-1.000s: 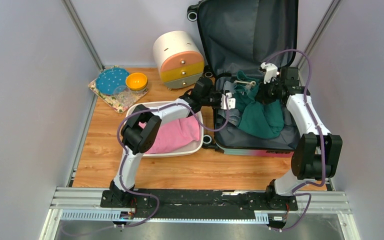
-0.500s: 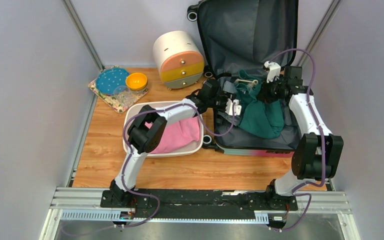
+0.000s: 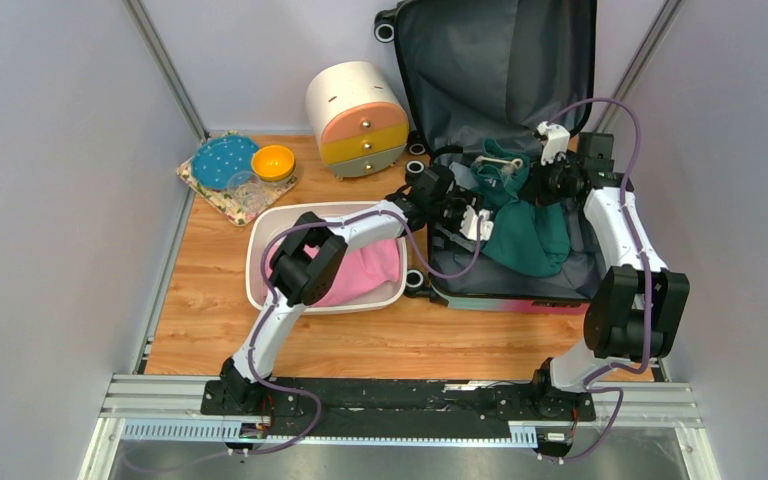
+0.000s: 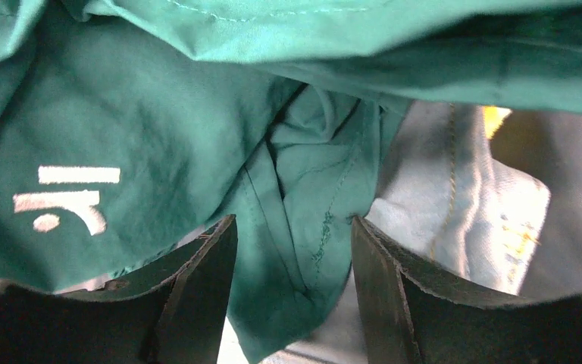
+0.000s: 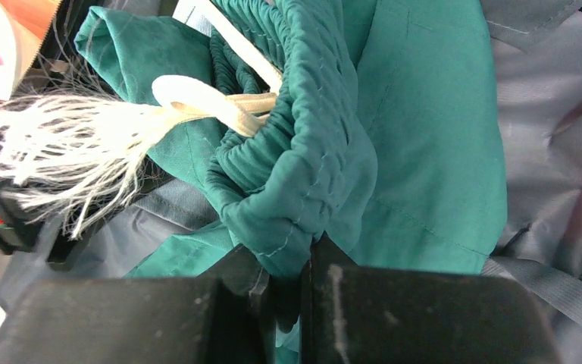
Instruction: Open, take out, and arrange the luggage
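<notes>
Removal step: right gripper is pinching the green garment inside the open luggage; left gripper is gaping astride a fold, probably needing to close next.

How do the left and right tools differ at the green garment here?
The left tool is open; the right tool is shut on the green garment. The left tool's fingers straddle a smooth fold without clamping it; the right tool pinches the gathered waistband beside a cream drawstring. Both work inside the open suitcase.
</notes>
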{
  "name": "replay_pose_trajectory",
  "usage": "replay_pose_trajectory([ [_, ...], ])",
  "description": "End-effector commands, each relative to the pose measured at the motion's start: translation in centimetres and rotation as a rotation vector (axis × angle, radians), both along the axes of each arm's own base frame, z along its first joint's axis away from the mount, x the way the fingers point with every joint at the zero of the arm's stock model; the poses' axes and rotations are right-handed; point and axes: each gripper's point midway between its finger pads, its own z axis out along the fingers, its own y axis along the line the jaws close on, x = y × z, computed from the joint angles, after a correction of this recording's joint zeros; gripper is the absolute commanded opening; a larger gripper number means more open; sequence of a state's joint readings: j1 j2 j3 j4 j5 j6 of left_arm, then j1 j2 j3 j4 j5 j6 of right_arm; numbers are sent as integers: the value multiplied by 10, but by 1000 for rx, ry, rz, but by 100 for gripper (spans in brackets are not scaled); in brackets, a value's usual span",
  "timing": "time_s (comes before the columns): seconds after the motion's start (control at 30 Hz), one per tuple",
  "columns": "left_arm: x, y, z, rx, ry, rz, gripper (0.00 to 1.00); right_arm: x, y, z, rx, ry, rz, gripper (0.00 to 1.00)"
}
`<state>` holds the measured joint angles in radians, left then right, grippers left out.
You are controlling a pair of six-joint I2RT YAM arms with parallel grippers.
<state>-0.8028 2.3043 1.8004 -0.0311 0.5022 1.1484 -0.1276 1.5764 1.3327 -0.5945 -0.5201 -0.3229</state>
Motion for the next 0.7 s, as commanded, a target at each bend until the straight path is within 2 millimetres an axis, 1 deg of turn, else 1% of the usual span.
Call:
replay_pose_trajectory([
  [0.0,13,-21,1,-42,-30,36,64,5,-4,28,-14,-83,12,0],
  [0.03,13,-25,4,-49,-28,18,66,4,-5,27,-14,-82,12,0],
  [0.07,6,-22,-3,-12,-13,-11,68,4,-5,28,-16,-85,13,0],
  [0.13,-5,-21,-3,5,-2,-46,72,4,-7,27,-14,-85,11,0],
  [0.17,-7,-20,-2,4,-9,-50,73,4,-8,28,-13,-85,9,0],
  [0.2,-6,-19,-3,4,-16,-45,70,4,-9,27,-9,-82,9,0],
  [0.23,0,-16,-10,19,-31,-16,67,4,-9,27,-6,-80,9,0],
  [0.27,7,-20,-7,1,-61,2,64,4,-9,27,-5,-81,10,0],
  [0.3,18,-21,2,-23,-91,27,57,4,-8,26,0,-78,14,0],
  [0.33,27,-21,-2,-25,-103,59,54,3,-7,26,3,-76,14,0],
  [0.37,33,-25,3,-53,-98,82,51,3,-7,26,3,-76,16,0],
  [0.4,43,-28,21,-91,-111,102,45,2,-6,27,8,-76,19,0],
  [0.43,47,-31,20,-107,-98,109,40,2,-6,27,7,-76,20,0],
  [0.47,47,-34,28,-137,-78,112,34,1,-6,28,9,-76,24,0],
  [0.5,46,-34,32,-158,-68,109,3,0,-5,30,13,-81,29,0],
  [0.53,43,-35,47,-196,-75,106,0,-1,-3,31,20,-80,34,0],
  [0.57,42,-37,63,-251,-88,100,0,-2,-2,34,25,-85,38,0],
  [0.6,36,-36,62,-254,-71,86,0,-2,1,39,36,-93,46,0],
  [0.63,30,-36,79,-280,-76,66,0,-3,2,44,46,-97,51,0],
  [0.67,26,-36,87,-304,-52,68,0,-5,6,50,63,-105,64,0],
])
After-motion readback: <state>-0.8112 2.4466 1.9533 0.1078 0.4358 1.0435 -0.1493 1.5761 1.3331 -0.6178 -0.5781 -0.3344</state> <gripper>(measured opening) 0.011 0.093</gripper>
